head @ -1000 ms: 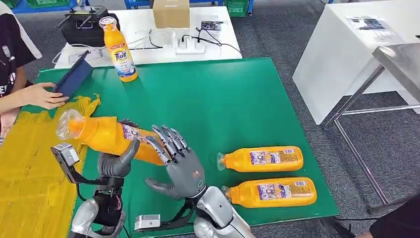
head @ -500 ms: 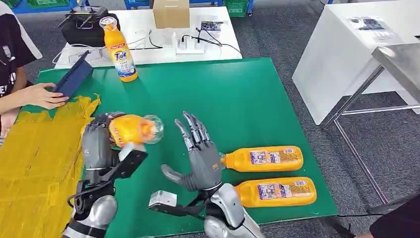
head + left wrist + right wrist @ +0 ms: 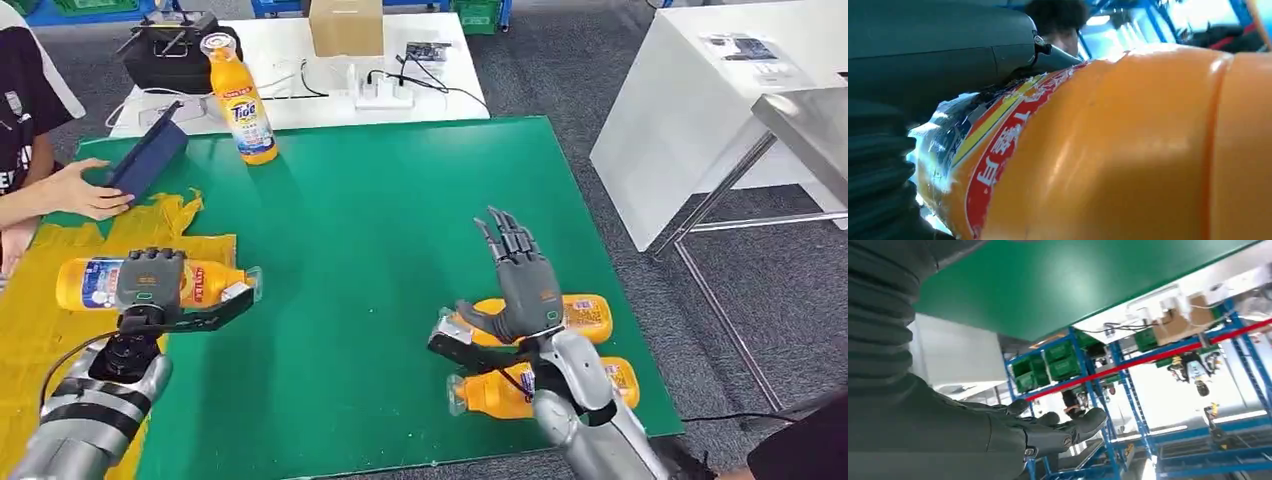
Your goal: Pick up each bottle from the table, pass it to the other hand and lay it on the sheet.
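Handover complete: the left hand (image 3: 150, 283) now clamps the bottle (image 3: 95, 283) lying flat over the yellow sheet (image 3: 60, 350) at the tabletop's left edge, having swung it there from mid-table a second ago. The right hand (image 3: 522, 278), fingers apart and holding nothing, has withdrawn above two bottles (image 3: 585, 312) near the right front corner. Judged next: release onto the sheet; an upright bottle (image 3: 240, 100) waits at the far edge.
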